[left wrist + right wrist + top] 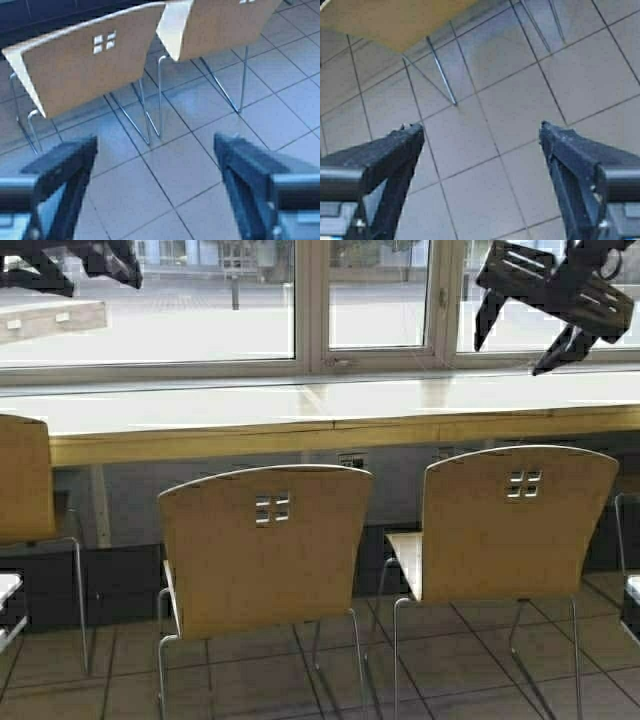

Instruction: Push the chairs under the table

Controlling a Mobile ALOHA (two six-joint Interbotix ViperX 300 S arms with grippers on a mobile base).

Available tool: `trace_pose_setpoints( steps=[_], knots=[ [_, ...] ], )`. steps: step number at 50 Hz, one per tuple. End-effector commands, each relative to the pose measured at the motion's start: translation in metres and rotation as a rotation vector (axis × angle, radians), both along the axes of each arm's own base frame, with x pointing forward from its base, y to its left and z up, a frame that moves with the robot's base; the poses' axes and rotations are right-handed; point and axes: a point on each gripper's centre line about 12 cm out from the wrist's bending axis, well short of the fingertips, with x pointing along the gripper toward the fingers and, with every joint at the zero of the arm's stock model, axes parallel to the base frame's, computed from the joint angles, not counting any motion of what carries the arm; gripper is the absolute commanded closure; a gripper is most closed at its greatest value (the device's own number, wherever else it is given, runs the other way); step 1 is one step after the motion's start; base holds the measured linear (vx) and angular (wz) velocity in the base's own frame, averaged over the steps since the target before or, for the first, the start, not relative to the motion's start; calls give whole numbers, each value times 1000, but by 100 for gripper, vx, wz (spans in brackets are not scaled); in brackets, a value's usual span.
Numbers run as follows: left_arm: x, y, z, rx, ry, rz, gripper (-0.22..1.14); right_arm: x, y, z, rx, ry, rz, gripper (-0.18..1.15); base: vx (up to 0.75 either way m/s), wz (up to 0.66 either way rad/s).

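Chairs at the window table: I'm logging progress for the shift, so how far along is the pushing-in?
Nothing looks done yet. The middle chair and the right chair both stand back from the table, seats clear of its edge. A third chair shows partly at the left. Nothing is in hand: the left gripper and right gripper are raised, jaws open, touching nothing. All pushing remains.

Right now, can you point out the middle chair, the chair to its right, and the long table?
middle chair (262, 555), high view, on the backrest below its square holes.
right chair (515, 540), high view, on the middle of its backrest.
long table (300, 435), high view, on its yellowish wood front edge.
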Motion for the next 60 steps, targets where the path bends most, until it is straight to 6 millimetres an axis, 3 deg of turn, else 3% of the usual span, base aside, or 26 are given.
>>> trace_pose_setpoints(
  steps=[1,46,52,60],
  knots=[
    [2,-1,4,7,-13,-2,-8,6,3,14,13,-38,2,-4,25,-3],
    [2,-1,2,-8,-3,3,-8,9,9,18,27,-25,17,-4,29,3],
    [2,-2,0,-120,55,40,-8,8,11,12,28,1,21,-4,29,1],
    [1,-4,1,-396,180,130,-8,12,35,2,108,51,15,-4,26,-1]
  ],
)
